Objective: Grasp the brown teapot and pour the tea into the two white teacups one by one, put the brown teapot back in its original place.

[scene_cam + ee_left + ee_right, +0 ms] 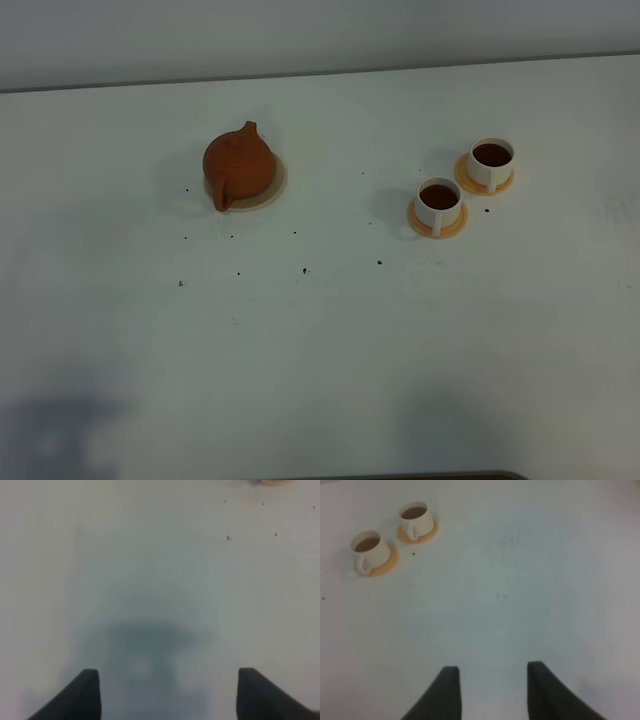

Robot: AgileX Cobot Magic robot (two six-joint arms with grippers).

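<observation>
Already the brown teapot sits on its beige coaster at about ten o'clock from the centre of the white table, and both white teacups hold dark tea: the nearer cup and the farther cup, each on an orange saucer, lie at about two o'clock, well apart from the pot. By that lie the task looks complete, or very nearly.

Neither arm shows in the high view. The left gripper has its fingers spread wide over bare table, holding nothing; the right gripper has its fingers parted more narrowly, also with nothing between them, and the cups are far ahead of it.

Should the pot need lifting again, I judge it to be rigid fired clay, brittle, fairly heavy for its size (more so if tea remains inside) and smooth enough to slip. Its round belly looks wide for a pinch, so the short projection pointing toward six o'clock seems the likely hold, though I cannot tell whether that is the handle or the spout. The cups are light, easily tipped and full.
</observation>
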